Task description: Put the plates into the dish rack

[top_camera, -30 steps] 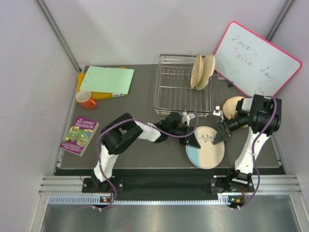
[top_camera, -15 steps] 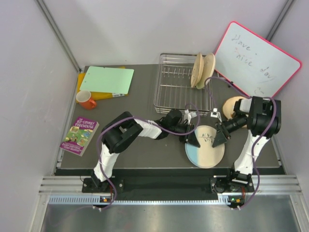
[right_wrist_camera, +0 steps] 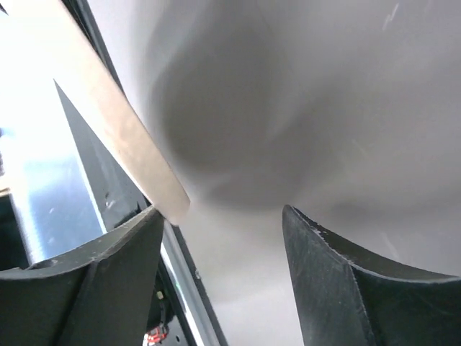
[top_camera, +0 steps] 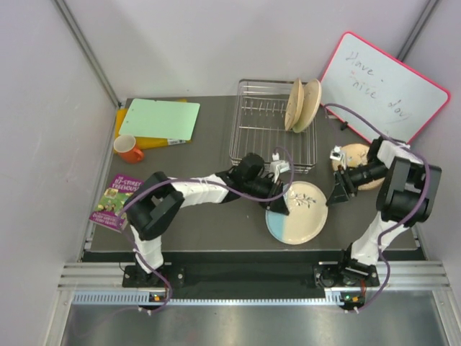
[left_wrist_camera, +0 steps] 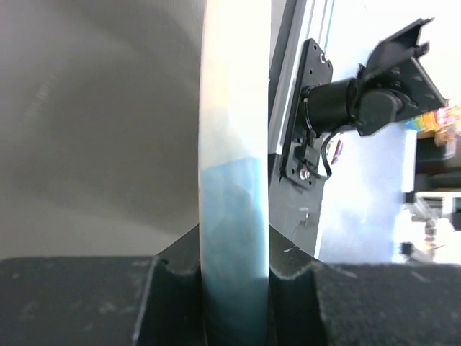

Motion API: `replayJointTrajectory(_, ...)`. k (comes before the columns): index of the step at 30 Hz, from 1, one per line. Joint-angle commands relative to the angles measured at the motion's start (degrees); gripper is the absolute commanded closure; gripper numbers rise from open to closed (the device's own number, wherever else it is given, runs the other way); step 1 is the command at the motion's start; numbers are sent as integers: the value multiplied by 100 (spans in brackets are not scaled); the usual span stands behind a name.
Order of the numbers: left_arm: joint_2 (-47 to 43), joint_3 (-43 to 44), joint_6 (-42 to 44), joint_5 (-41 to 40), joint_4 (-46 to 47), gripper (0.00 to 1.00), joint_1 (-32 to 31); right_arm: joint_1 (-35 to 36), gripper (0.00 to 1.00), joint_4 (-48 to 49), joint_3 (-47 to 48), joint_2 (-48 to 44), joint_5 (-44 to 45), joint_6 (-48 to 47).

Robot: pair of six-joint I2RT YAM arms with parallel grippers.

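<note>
Lying at left edge: a purple-covered paperback book (top_camera: 119,202); above it, a small orange mug (top_camera: 129,149).
Upper left: a pale green sheet (top_camera: 160,119) on a yellow-orange folder (top_camera: 144,142).
Left gripper (top_camera: 277,202): centre of the top view; the wrist view shows its claw (left_wrist_camera: 234,267) clamped on the blue rim of the round light blue and cream plate (left_wrist_camera: 234,144).
Chrome wire dish rack (top_camera: 252,137): upper centre; holds two plates on edge in its right end, a peach plate (top_camera: 294,105) and a paler yellow-green plate (top_camera: 310,104) leaning together; its other slots are bare.
Blue and cream plate (top_camera: 297,213): lower centre-right, outside the rack, just below its near side; whether it is lifted off the table cannot be told.
Right gripper (top_camera: 338,191): just right of that plate; claw (right_wrist_camera: 223,245) apart, nothing between the fingers.
Second peach plate (top_camera: 356,155): flat on the table at right, partly hidden by the right arm.
Upper right: a pink-framed whiteboard (top_camera: 385,86), leaning, with handwriting.
</note>
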Motion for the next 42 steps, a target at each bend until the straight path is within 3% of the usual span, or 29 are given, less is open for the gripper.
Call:
replayJointTrajectory(1,-1089,824,1275,1006,-767,100,287,-70,33,-341,653,-1155,-436,78)
replayJointTrajectory(4,-1133,1378,1258,1357,-1022,100,858,-105,33,-314,1355,-1490,-1094,420)
replayJointTrajectory(8,-1229,1651,322,2280,3,100,1834,-158,35,-314,2392,-1588,-2752,1228)
replayJointTrajectory(10,-1238,1695,37,2526,513,100,2211,-18,35,-314,2894,-1562,-3090,1335)
replayJointTrajectory(14,-1344,1853,88,2632,472,100,2468,456,35,-218,3615,-1387,-3485,1965)
replayJointTrajectory(18,-1441,1695,-17,2536,568,100,2468,1228,31,406,3441,-1457,-3426,2434)
replayJointTrajectory(24,-1406,1932,177,2527,269,100,2494,1660,28,731,3493,-1009,-3364,2758)
replayJointTrajectory(30,-1388,1924,-69,2509,594,100,2556,2169,27,1355,3396,-807,-3179,3593)
replayJointTrajectory(35,-1449,1792,-192,2501,797,100,2600,2627,28,1364,3414,-666,-3047,3603)
replayJointTrajectory(37,-1467,1748,-192,2492,814,100,2609,2829,32,1443,3466,-604,-3038,3681)
replayJointTrajectory(40,-1493,1652,-201,2457,849,100,2617,2944,55,1680,3528,-543,-3064,3944)
replayJointTrajectory(41,-1511,1599,-193,2431,832,100,2609,2936,75,1768,3511,-543,-3091,4059)
replayJointTrajectory(42,-1520,1581,-158,2361,745,100,2626,2927,84,1865,3537,-560,-3082,4103)
